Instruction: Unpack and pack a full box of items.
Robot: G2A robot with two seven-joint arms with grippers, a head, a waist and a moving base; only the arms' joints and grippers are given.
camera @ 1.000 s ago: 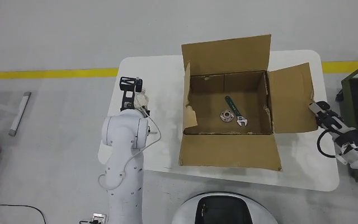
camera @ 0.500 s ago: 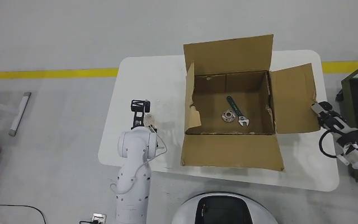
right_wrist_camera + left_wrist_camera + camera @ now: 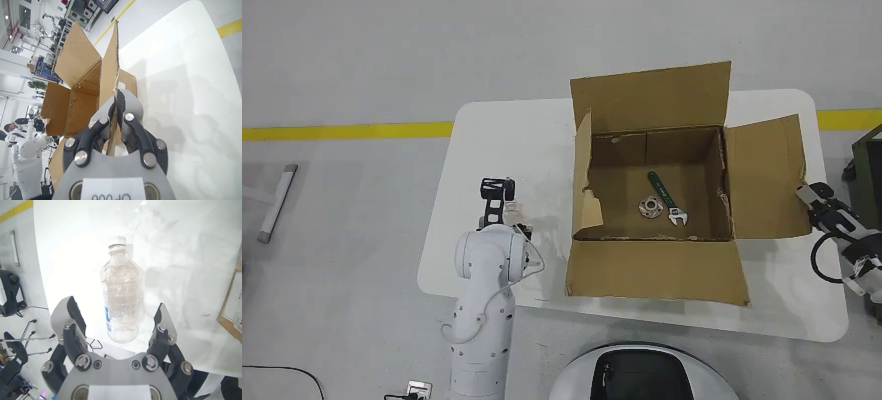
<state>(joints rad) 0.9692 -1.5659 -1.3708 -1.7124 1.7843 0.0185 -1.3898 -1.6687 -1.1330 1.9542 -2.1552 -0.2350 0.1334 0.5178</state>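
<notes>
Left gripper has come down toward the table vs 1 s ago. Its wrist cam gives the detail: fingers wide open either side of a clear bottle, not touching it, cap pointing away, over the white table, blue label print too cut off to read. Top cam sees inside the box, a green wrench just beside a round metal part, and the right gripper is clamped on the right flap.

Blue print on the bottle illegible, white sticker on the box too small to read
</notes>
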